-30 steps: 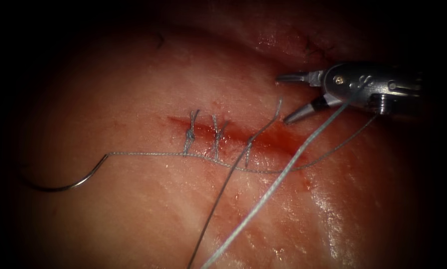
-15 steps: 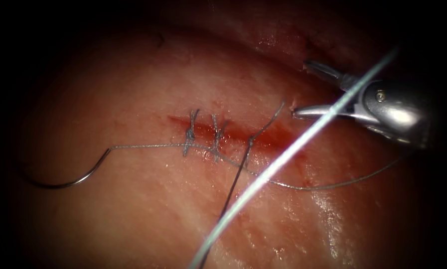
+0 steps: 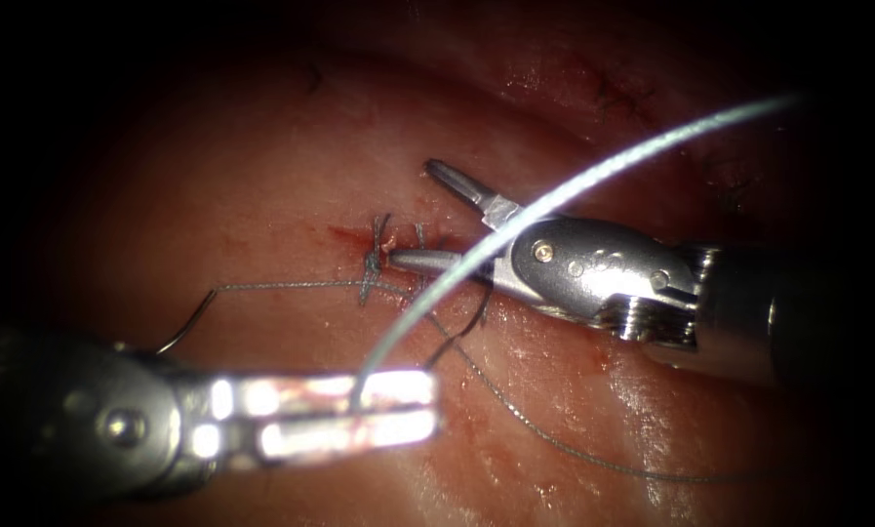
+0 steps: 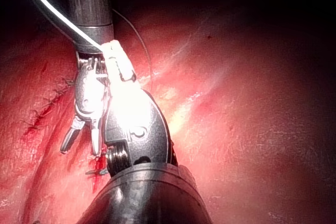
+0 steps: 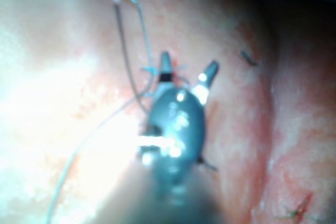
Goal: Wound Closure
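The tissue (image 3: 261, 176) has a cut (image 3: 344, 234) with knotted stitches (image 3: 372, 262) across it. My right tool (image 3: 414, 215) reaches in over the stitches with its jaws open and nothing between them; its lower jaw lies by the stitches. It is open in its own view too (image 5: 188, 66). At the lower left, my left tool (image 3: 432, 410) is shut on the thick pale thread (image 3: 574, 190), which arcs up to the right; its own view shows this grip (image 4: 116, 59). The curved needle (image 3: 188, 322) lies free on the tissue left of the cut, partly hidden behind the left tool.
A thin strand (image 3: 554, 444) trails from the stitches across the tissue toward the lower right. Another strand (image 3: 281, 285) runs from the needle to the stitches. Red fluid wets the cut. A dark short thread end (image 3: 310, 78) lies at the far upper left.
My right tool has moved left from beside the cut's right end to over the stitches, jaws still open. My left tool has come in from the lower left and holds the pale thread, now bowed.
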You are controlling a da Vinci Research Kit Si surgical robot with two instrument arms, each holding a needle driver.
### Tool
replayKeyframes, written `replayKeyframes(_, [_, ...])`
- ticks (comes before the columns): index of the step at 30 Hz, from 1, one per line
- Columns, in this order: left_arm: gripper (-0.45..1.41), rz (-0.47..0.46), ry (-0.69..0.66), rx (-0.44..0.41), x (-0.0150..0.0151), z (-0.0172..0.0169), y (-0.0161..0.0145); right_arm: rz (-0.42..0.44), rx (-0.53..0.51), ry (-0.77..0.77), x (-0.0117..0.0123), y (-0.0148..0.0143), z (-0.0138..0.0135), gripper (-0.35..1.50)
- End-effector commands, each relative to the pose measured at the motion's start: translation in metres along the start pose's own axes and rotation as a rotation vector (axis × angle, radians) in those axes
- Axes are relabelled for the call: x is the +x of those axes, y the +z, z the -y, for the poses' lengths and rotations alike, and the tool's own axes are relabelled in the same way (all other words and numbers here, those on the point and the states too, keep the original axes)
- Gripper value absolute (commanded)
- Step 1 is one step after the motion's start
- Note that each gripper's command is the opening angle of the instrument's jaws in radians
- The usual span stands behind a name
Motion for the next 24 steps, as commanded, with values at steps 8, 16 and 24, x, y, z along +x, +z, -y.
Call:
replayKeyframes(8, [-0.45, 0.019, -0.011, -0.008, -0.0013, 0.0053, 0.0012, -0.017, 0.032, 0.001, 0.0004, -0.0005, 0.0020, 1.21])
replayKeyframes(16, [-0.45, 0.021, -0.033, -0.009, -0.0049, 0.0126, 0.0035, -0.030, 0.053, -0.004, 0.0003, -0.0012, 0.0030, 1.20])
replayKeyframes(24, [-0.45, 0.021, -0.038, -0.033, -0.0113, 0.0163, 0.0058, -0.049, 0.058, -0.007, 0.0002, -0.0010, 0.0035, 1.15])
